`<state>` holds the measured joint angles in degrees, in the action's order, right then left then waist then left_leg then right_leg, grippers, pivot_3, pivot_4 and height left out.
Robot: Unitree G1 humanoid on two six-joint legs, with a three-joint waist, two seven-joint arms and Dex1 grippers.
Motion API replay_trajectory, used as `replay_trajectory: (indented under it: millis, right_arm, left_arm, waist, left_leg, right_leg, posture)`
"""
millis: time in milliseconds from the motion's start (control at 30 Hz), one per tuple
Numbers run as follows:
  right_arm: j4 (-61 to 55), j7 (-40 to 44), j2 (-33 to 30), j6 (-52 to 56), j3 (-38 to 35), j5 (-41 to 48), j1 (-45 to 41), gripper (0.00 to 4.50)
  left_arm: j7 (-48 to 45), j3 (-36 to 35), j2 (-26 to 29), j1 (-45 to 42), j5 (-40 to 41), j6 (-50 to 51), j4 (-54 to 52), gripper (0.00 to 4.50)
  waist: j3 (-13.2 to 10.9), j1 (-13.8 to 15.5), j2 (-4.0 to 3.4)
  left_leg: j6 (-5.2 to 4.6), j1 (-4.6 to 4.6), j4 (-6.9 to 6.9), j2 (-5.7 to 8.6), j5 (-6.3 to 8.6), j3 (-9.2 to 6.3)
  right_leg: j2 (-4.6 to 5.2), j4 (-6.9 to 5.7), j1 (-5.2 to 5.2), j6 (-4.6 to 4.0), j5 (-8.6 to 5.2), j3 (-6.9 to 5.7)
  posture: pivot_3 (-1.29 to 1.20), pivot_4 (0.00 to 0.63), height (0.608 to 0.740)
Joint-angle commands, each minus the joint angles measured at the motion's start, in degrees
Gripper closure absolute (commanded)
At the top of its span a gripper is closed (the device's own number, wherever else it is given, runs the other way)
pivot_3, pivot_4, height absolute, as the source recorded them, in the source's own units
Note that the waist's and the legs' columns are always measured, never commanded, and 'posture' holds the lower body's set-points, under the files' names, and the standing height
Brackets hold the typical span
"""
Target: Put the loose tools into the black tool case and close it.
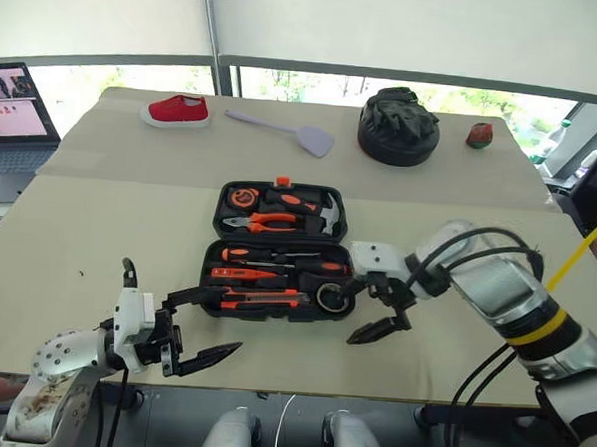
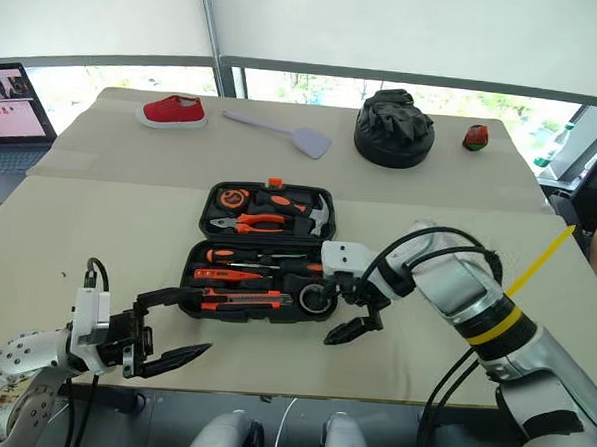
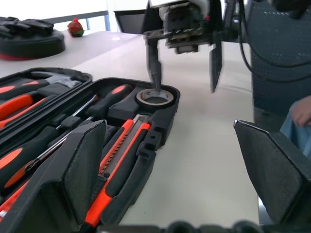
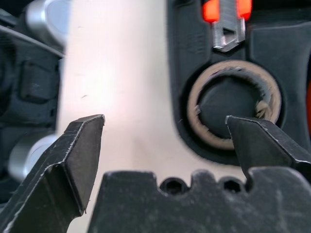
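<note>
The black tool case (image 1: 213,251) lies open flat in the middle of the table. Orange and black tools sit in its moulded slots: screwdrivers (image 1: 267,255) and, along the front, the flat utility knife (image 1: 259,300). A roll of tape (image 1: 333,296) rests in the case's front right corner. My right gripper (image 1: 359,312) hangs open over that corner, with one finger above the tape roll (image 4: 194,111) and the other over bare table outside the case. My left gripper (image 1: 223,320) is open and empty near the table's front edge, pointing toward the case's front left.
Along the table's far side lie a red shoe (image 1: 177,109), a lilac spatula (image 1: 283,130), a round black fabric lump (image 1: 398,127) and a small red object (image 1: 479,135). A laptop (image 1: 14,118) stands at the far left. A person's hand (image 3: 301,111) shows beyond the table's right side.
</note>
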<state>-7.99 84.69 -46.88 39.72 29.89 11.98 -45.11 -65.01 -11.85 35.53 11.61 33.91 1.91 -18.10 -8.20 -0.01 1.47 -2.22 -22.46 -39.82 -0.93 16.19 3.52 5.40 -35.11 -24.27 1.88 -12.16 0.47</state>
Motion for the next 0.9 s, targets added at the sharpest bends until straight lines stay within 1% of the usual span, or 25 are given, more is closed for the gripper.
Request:
replay_trajectory:
  millis: [33,100,167,233,267,300,367,433,467,500,533,600,633,733,833,900]
  right_arm:
    - [0.2,2.5,-1.9,-3.3,-7.3,4.4,0.9,0.03]
    - [4.6,0.1,-1.7,-6.7,-12.5,5.4,2.2,0.03]
    - [8.6,-2.5,-0.7,-8.0,-16.5,6.2,3.2,0.03]
    - [15.0,-8.4,1.9,-15.1,-19.3,3.6,3.8,0.55]
    - [19.0,-12.4,3.1,-21.1,-19.7,0.6,4.0,0.77]
    - [22.9,-16.6,4.3,-26.4,-19.8,-2.5,3.8,1.13]
    - [28.6,-22.8,7.0,-32.7,-20.4,-5.8,3.1,1.79]
    - [35.2,-30.5,10.8,-38.6,-20.8,-8.7,2.2,2.46]
    - [38.3,-33.1,12.2,-42.0,-20.0,-10.7,1.9,2.8]
    - [40.7,-34.4,13.3,-44.5,-19.3,-12.2,1.7,3.21]
    - [42.4,-34.6,14.2,-45.8,-18.7,-13.1,1.5,3.37]
    - [44.5,-34.7,16.3,-47.6,-18.4,-13.5,1.0,4.24]
    - [44.9,-34.5,17.4,-47.7,-18.2,-13.5,0.9,4.46]
    - [43.8,-32.6,19.9,-44.9,-17.5,-12.8,1.0,4.46]
    - [40.3,-30.3,20.1,-42.5,-16.1,-13.6,2.4,4.46]
    - [36.4,-29.2,20.1,-40.5,-16.3,-12.5,3.6,4.46]
  left_arm:
    - [8.0,-4.2,0.6,-1.3,0.6,5.4,0.3,0.0]
    - [11.5,-6.6,1.3,-3.2,2.0,9.2,2.4,0.0]
    - [15.2,-7.6,2.0,-5.7,0.3,11.7,5.4,0.0]
    - [22.0,-8.5,1.8,-9.8,-1.9,15.7,9.6,0.53]
    - [25.9,-8.8,1.2,-12.3,-2.6,17.9,11.5,0.69]
    - [29.0,-9.0,0.5,-14.6,-2.8,20.0,13.2,1.07]
    - [32.1,-8.0,0.0,-18.2,-4.1,22.3,15.3,1.75]
    - [33.3,-4.7,0.1,-23.1,-7.1,23.6,19.0,2.49]
    - [33.8,-3.0,0.0,-25.9,-8.6,24.1,21.1,2.83]
    - [34.4,-1.4,-0.2,-28.2,-9.8,25.2,23.0,3.26]
    - [34.5,0.0,-0.5,-30.1,-10.9,25.5,24.6,3.47]
    - [32.8,2.6,-0.6,-32.2,-11.8,26.6,26.4,4.36]
    - [31.1,4.5,-0.4,-33.0,-13.0,26.1,27.4,4.49]
    - [28.2,7.6,-0.8,-34.9,-14.3,25.9,29.1,4.49]
    - [25.9,9.7,-1.2,-35.9,-15.1,26.3,29.4,4.49]
    - [24.8,10.7,-1.3,-36.0,-15.9,26.0,29.1,4.49]
  waist:
    - [0.0,0.0,0.0]
    - [0.0,0.1,0.01]
    - [0.0,0.2,0.02]
    - [0.0,0.1,0.02]
    - [0.0,0.1,0.03]
    - [0.0,0.1,0.04]
    - [0.0,0.0,0.05]
    - [0.0,-0.2,0.06]
    - [0.0,-0.3,0.06]
    - [0.0,-0.3,0.06]
    - [0.0,-0.3,0.06]
    - [0.0,-0.6,0.06]
    - [0.0,-0.7,0.06]
    - [0.0,-1.3,0.06]
    - [0.0,-1.1,0.05]
    - [0.0,-1.0,0.05]
  left_leg:
    - [0.01,0.05,0.0,-0.01,-0.01,-0.01]
    - [0.01,0.14,0.0,-0.02,-0.01,-0.02]
    - [0.02,0.13,-0.01,-0.01,-0.02,-0.03]
    - [0.03,0.13,0.0,0.01,-0.02,0.01]
    - [0.03,0.14,0.01,0.02,-0.02,0.02]
    - [0.04,0.13,0.0,0.03,-0.03,0.02]
    - [0.08,0.1,0.0,0.07,-0.05,0.04]
    - [0.12,0.08,0.03,0.09,-0.08,0.08]
    - [0.14,0.04,0.04,0.1,-0.09,0.1]
    - [0.17,0.04,0.05,0.11,-0.11,0.11]
    - [0.24,0.03,0.04,0.14,-0.15,0.1]
    - [0.31,0.01,0.06,0.14,-0.19,0.09]
    - [0.31,0.02,0.06,0.14,-0.19,0.09]
    - [0.32,0.02,0.09,0.11,-0.19,0.12]
    - [0.31,0.02,0.09,0.07,-0.19,0.07]
    - [0.31,0.03,0.09,0.08,-0.19,0.06]
  right_leg:
    - [-0.01,-0.01,0.04,-0.01,0.0,0.0]
    - [-0.04,-0.03,0.11,-0.01,0.0,0.0]
    - [-0.06,-0.07,0.11,-0.01,0.0,0.0]
    - [-0.08,-0.07,0.1,0.0,0.01,0.03]
    - [-0.08,-0.08,0.11,0.0,0.01,0.05]
    - [-0.11,-0.1,0.09,0.0,0.02,0.04]
    - [-0.11,-0.12,0.07,0.01,0.04,0.05]
    - [-0.1,-0.15,0.03,0.04,0.07,0.08]
    - [-0.11,-0.11,0.0,0.04,0.07,0.08]
    - [-0.1,-0.13,0.0,0.04,0.07,0.08]
    - [-0.11,-0.13,0.01,0.04,0.07,0.06]
    - [-0.12,-0.1,0.01,0.04,0.09,0.07]
    - [-0.12,-0.11,0.02,0.05,0.09,0.08]
    - [-0.15,-0.21,0.0,0.06,0.1,0.12]
    - [-0.15,-0.38,-0.01,0.06,0.1,0.11]
    - [-0.14,-0.52,-0.03,0.06,0.1,0.11]
  posture:
    - [0.0,0.15,0.74]
    - [0.0,0.15,0.74]
    - [0.0,0.15,0.74]
    - [0.0,0.15,0.74]
    - [0.0,0.15,0.74]
    - [0.0,0.15,0.74]
    - [0.0,0.15,0.74]
    - [0.0,0.15,0.74]
    - [0.0,0.15,0.74]
    - [0.0,0.15,0.74]
    - [0.0,0.15,0.74]
    - [0.0,0.15,0.74]
    - [0.0,0.15,0.74]
    - [0.0,0.15,0.74]
    - [0.0,0.15,0.74]
    - [0.0,0.15,0.74]
